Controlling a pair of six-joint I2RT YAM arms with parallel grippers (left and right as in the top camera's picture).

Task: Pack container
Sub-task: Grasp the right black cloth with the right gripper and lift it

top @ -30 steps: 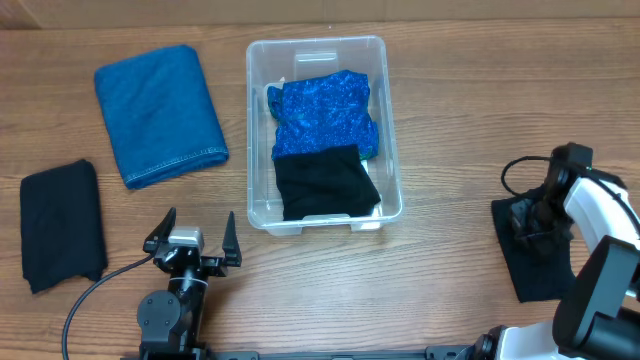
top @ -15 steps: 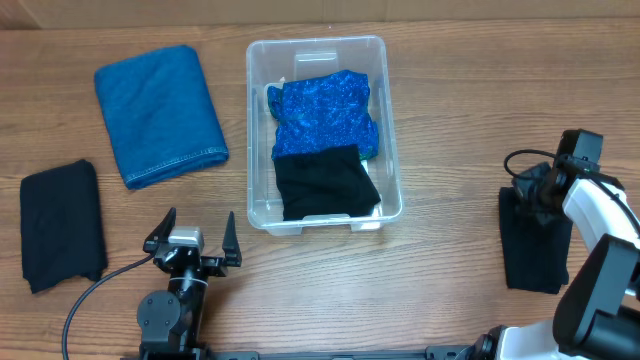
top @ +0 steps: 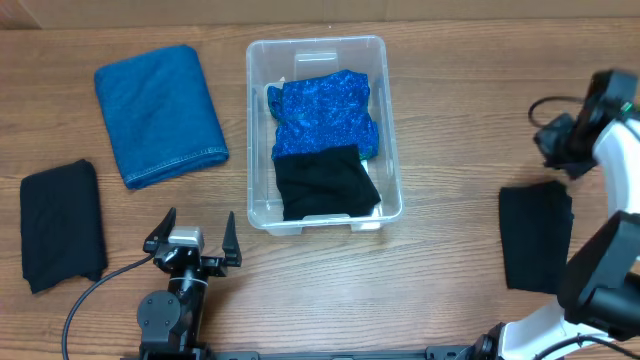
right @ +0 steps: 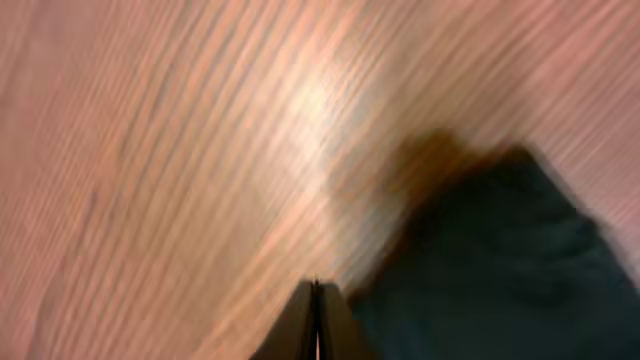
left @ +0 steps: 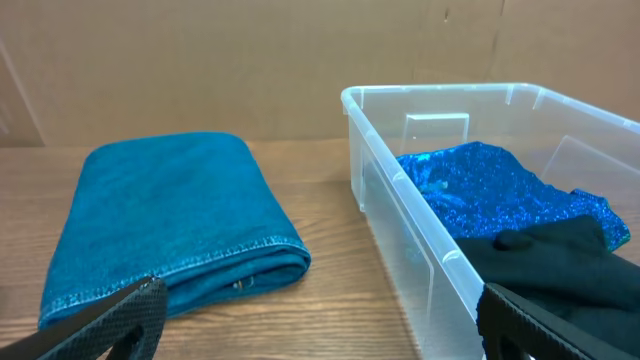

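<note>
The clear container (top: 316, 45) stands at the table's middle back. It holds a sparkly blue cloth (top: 325, 115) and a folded black cloth (top: 325, 182). In the left wrist view the container (left: 395, 165) is on the right with both cloths inside. My left gripper (top: 192, 240) is open and empty, just in front of the container's left corner; its fingertips frame the left wrist view (left: 320, 330). My right gripper (top: 556, 140) is at the far right, its jaws (right: 316, 285) shut and empty. It is behind a folded black cloth (top: 535, 238) lying on the table, which shows blurred in the right wrist view (right: 490, 260).
A folded blue towel (top: 158, 115) lies left of the container and also shows in the left wrist view (left: 165, 215). Another folded black cloth (top: 62, 225) lies at the far left. A black cable (top: 90, 290) runs from the left arm's base.
My right gripper has lifted off the black cloth and moved away toward the back right. The cloth now lies flat on the table. The left arm has not moved.
</note>
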